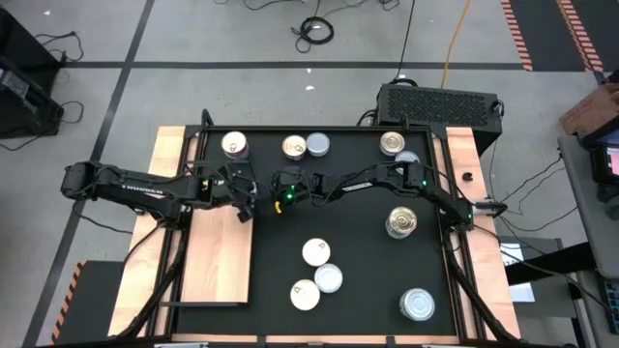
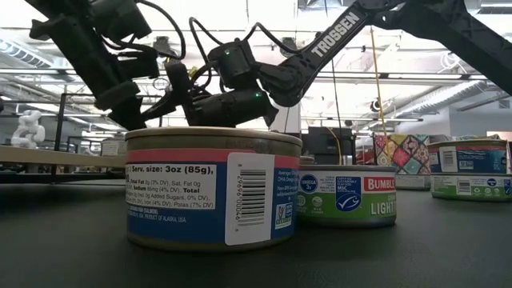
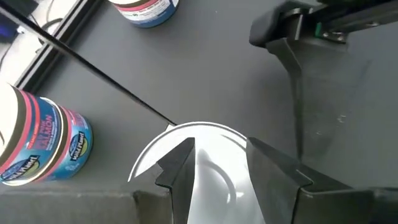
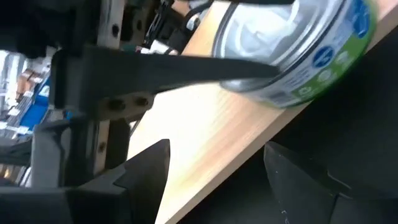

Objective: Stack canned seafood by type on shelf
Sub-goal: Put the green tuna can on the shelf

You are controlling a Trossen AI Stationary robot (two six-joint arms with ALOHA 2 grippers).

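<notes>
My left gripper [image 1: 244, 203] [image 3: 217, 155] is shut on one tin of canned seafood [image 3: 208, 168], with a silver top and a green label [image 4: 311, 68]. It holds the tin over the far right corner of the shelf [image 1: 218, 256], a light wooden board. My right gripper [image 1: 290, 188] [image 4: 214, 155] stands open just right of it, fingers toward the tin, nothing between them. Several more tins lie on the black mat: along the far edge [image 1: 235, 145] [image 1: 295, 147], at the right [image 1: 401, 222] and near the front [image 1: 316, 252]. My left gripper pinches the tin between its two fingers [image 3: 180, 165], coming slanting down from the table's left. The silver top [image 3: 211, 140] shows between the fingers. The tin is tilted over the board's edge [image 4: 273, 99]; whether its lower rim touches the board I cannot tell.
A pink-and-blue tin [image 3: 43, 140] stands on the mat close to the left gripper. In the low view a blue-labelled tin [image 2: 212, 188] and a green one [image 2: 348, 196] stand at the front. The board's near part [image 1: 218, 280] is bare.
</notes>
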